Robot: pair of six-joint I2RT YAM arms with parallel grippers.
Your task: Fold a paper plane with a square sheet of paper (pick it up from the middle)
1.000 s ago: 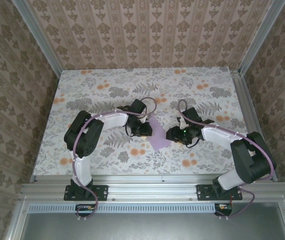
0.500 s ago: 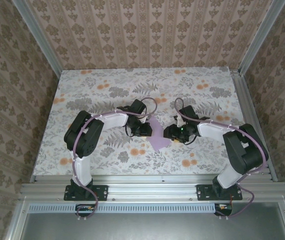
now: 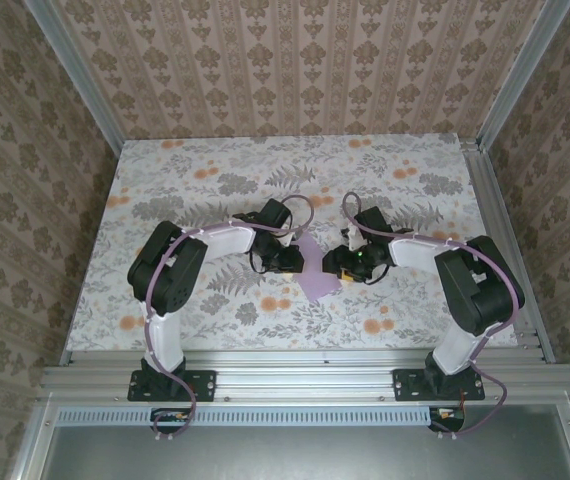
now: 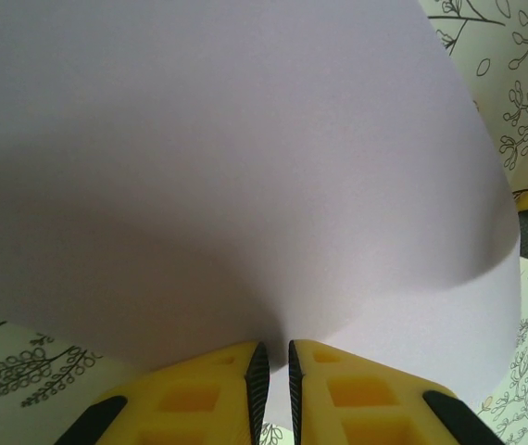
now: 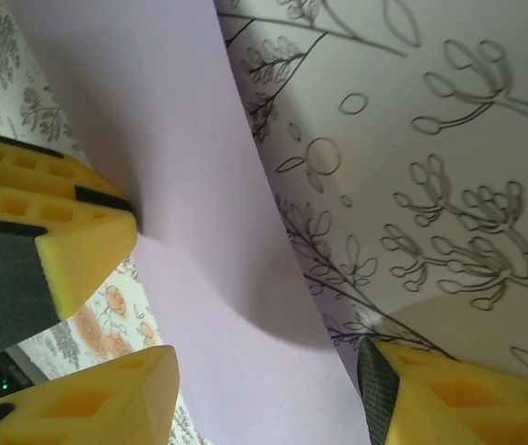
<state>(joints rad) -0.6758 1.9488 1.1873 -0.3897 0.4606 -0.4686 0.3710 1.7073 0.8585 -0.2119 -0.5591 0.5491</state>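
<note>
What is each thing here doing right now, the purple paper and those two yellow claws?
sheet of paper: bowed into a curve, pinched at one edge, not lying flat.
left gripper: shut on the sheet of paper.
right gripper: open, with the sheet of paper passing between its fingers, not gripping.

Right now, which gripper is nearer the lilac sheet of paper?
Left. The left gripper is shut on the sheet of paper, pinching its edge. The right gripper is open, and the sheet's other side runs between its spread fingers, ungripped.
</note>
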